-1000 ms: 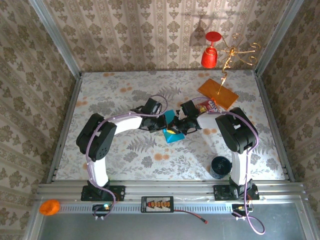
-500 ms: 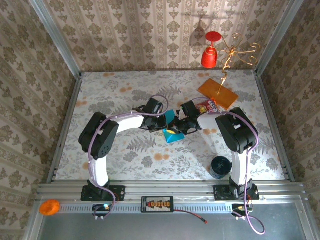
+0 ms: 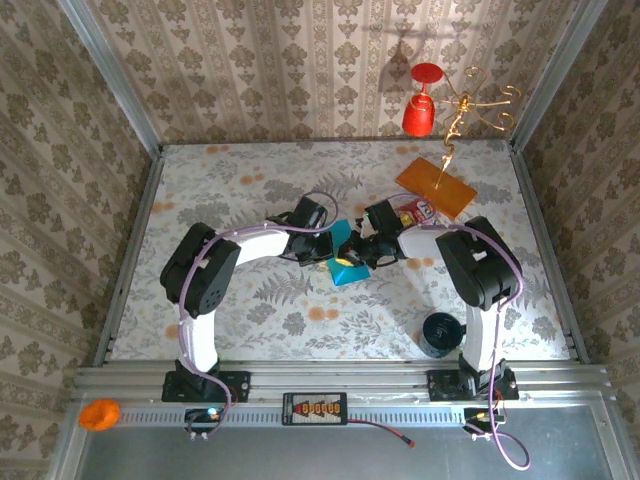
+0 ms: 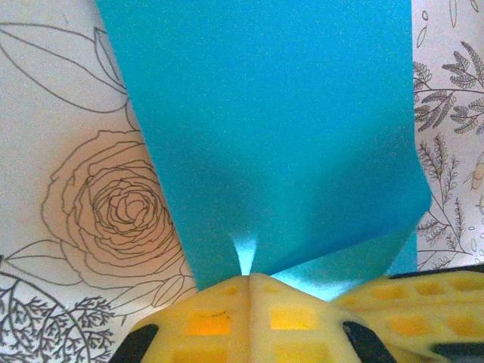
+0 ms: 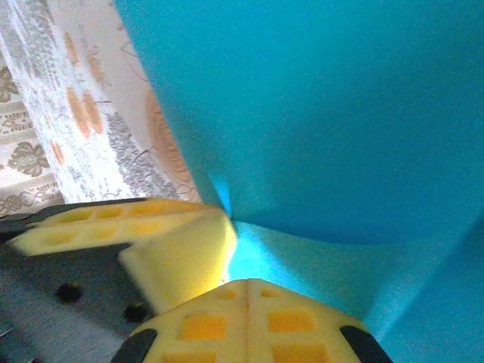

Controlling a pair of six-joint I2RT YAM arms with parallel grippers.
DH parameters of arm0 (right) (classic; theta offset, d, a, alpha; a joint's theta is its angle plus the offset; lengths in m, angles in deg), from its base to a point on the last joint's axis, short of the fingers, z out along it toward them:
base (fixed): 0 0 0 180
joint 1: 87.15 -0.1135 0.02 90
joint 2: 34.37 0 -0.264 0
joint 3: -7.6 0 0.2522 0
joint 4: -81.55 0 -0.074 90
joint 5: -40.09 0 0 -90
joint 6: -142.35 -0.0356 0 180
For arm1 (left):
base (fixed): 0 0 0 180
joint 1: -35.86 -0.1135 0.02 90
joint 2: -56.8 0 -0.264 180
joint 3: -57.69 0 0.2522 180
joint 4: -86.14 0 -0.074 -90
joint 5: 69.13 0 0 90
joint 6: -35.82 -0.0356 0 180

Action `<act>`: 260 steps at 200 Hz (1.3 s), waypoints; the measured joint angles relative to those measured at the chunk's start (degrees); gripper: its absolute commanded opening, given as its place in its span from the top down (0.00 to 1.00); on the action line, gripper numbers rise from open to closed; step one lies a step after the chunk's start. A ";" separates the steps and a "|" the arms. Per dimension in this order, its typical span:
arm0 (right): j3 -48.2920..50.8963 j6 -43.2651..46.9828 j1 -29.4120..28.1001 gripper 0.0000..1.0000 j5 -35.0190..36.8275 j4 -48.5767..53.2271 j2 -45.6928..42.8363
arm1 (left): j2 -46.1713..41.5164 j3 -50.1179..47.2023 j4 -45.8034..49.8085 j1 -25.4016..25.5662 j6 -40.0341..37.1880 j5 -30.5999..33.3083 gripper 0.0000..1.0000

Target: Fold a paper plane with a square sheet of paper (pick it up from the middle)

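The left elbow has edged inward; left pincer (image 4: pixel 249 281) and right pincer (image 5: pixel 246 286) clench the light, floppy, crease-prone square sheet of paper (image 4: pixel 272 128) side by side.

No text, brand, number or sign is legible. The red-and-yellow snack packet (image 3: pixel 418 210), lying toward the far right corner of the surface, carries printing too small to read. The black box (image 3: pixel 315 408) on the rail at the near edge shows orange marks that cannot be deciphered. The teal-blue sheet of paper (image 4: pixel 265 128) is plain.
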 measured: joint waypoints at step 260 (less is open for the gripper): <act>-5.55 14.88 1.42 0.96 5.09 9.25 2.89 | 3.43 4.68 3.89 -2.71 -11.91 -6.49 1.00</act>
